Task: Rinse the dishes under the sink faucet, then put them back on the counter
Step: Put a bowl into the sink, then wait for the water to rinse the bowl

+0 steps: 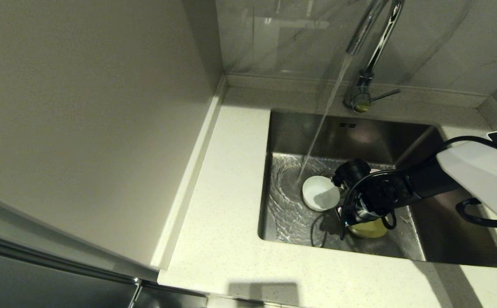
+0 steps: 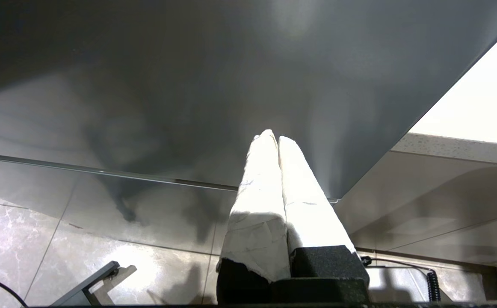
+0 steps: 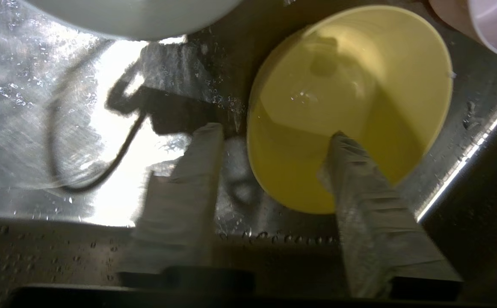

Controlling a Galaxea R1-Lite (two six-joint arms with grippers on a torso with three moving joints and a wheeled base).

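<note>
One right hand (image 3: pixel 274 132) was at work, low in the sink (image 1: pixel 402 137), its two fingers (image 3: pixel 188 171) spread moderately apart astride the near rim of the yellow bowl (image 3: pixel 351 85); one finger stood inside the bowl, the other outside over the wet steel; whether either touched the rim could not be told, and nothing was gripped yet. The likely trouble: closing on a wet, slippery rim might tip the bowl or let it slide away; lifting could knock the white bowl (image 1: pixel 320 193) just beside it, or the pink bowl (image 3: pixel 492 23) close by. The faucet (image 1: pixel 374 42) ran, its stream landing beside the white bowl. The left hand (image 2: pixel 274 139) hung parked, fingers pressed together, away from the surface (image 1: pixel 227 192).
</note>
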